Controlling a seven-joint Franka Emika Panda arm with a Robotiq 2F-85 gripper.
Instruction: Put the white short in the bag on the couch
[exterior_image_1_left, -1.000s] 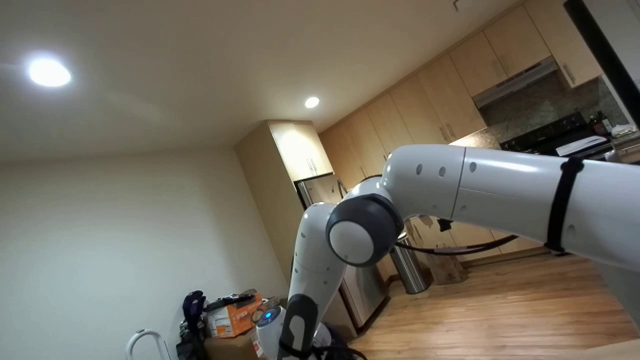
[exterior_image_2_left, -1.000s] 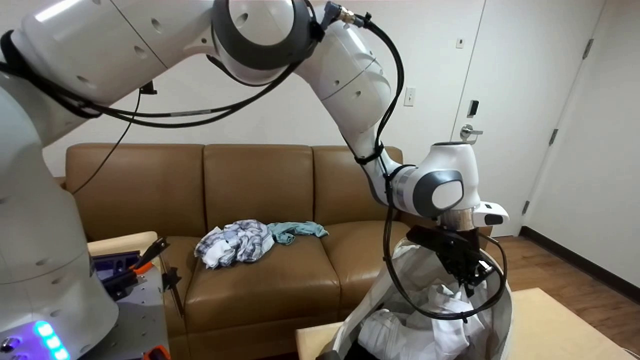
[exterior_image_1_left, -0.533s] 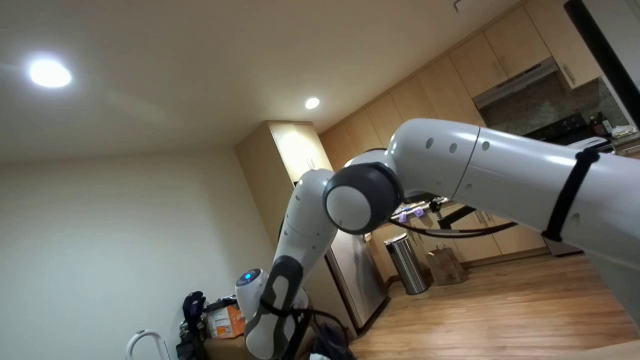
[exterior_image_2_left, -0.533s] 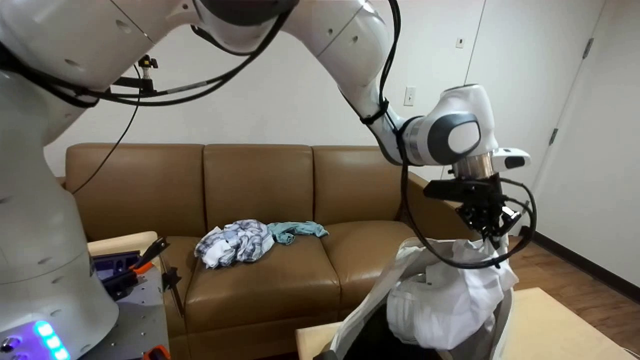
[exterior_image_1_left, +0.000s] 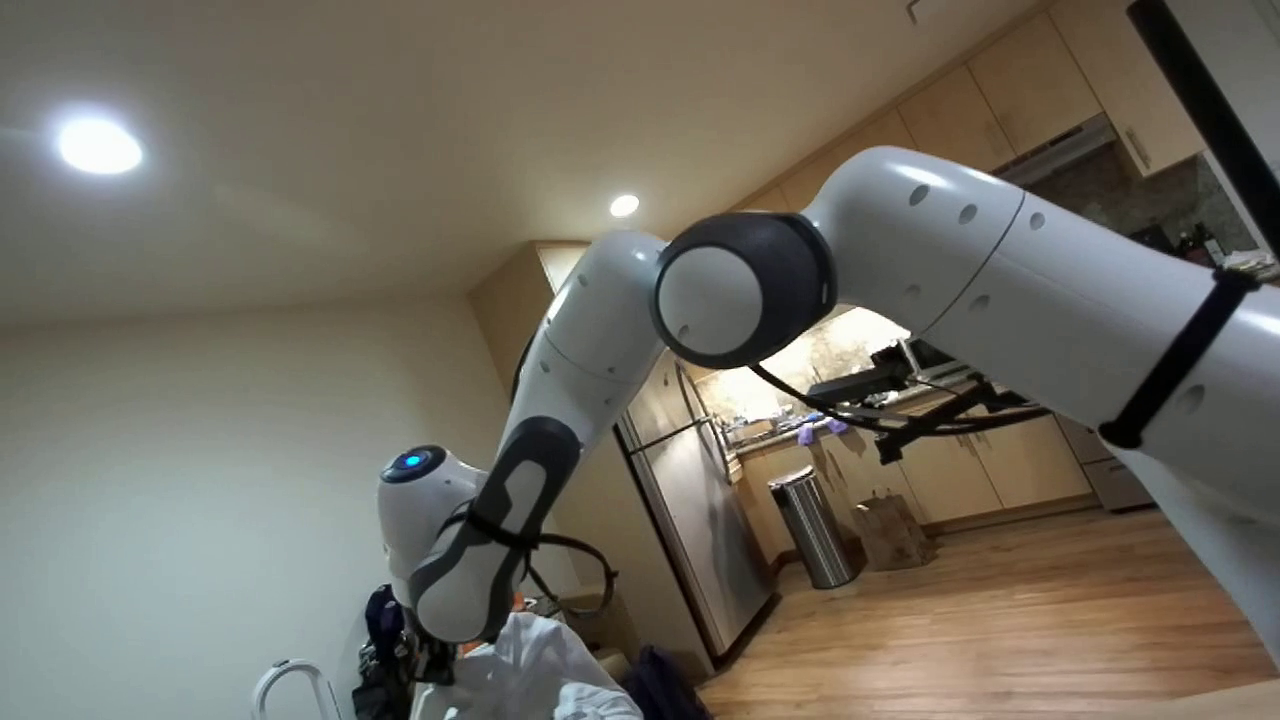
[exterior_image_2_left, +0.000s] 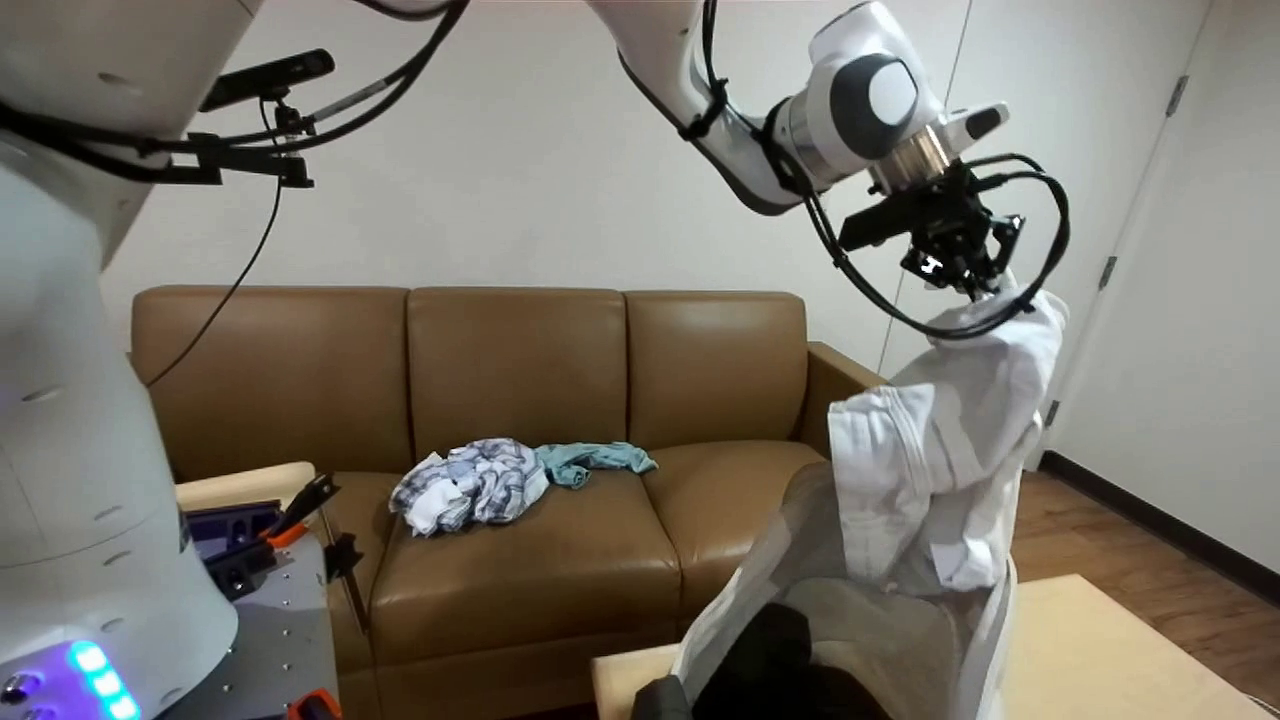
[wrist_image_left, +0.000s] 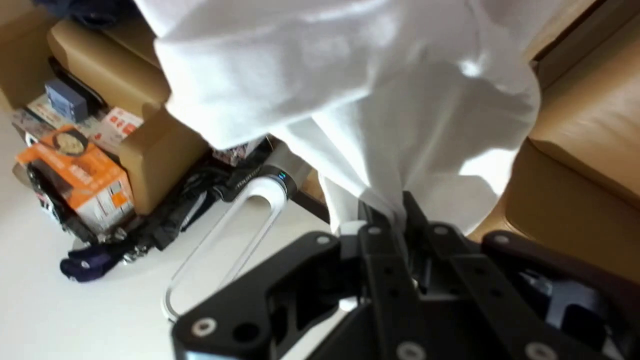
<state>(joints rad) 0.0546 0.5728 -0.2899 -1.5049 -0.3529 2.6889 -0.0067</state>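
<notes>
The white short (exterior_image_2_left: 960, 440) hangs from my gripper (exterior_image_2_left: 985, 285) in an exterior view, mostly above the open pale bag (exterior_image_2_left: 790, 550). Its lower end overlaps the bag's far rim; I cannot tell whether it touches. The short also shows at the bottom of an exterior view (exterior_image_1_left: 530, 665). In the wrist view the short (wrist_image_left: 350, 90) fills the upper middle, and a fold of it is pinched between the fingers of the gripper (wrist_image_left: 387, 210). The brown couch (exterior_image_2_left: 515, 365) stands behind. The short hides part of the bag's right side.
A plaid cloth (exterior_image_2_left: 485, 485) and a teal cloth (exterior_image_2_left: 595, 462) lie on the couch. Black material (exterior_image_2_left: 760, 660) is inside the bag. The bag stands at a light wood table (exterior_image_2_left: 1110, 640). An orange box (wrist_image_left: 80, 170) and a white looped handle (wrist_image_left: 235, 235) show in the wrist view.
My gripper has risen from inside the bag to well above it and tilted. The white short, heaped in the bag a second ago, has come up with it and now hangs mostly above the rim.
</notes>
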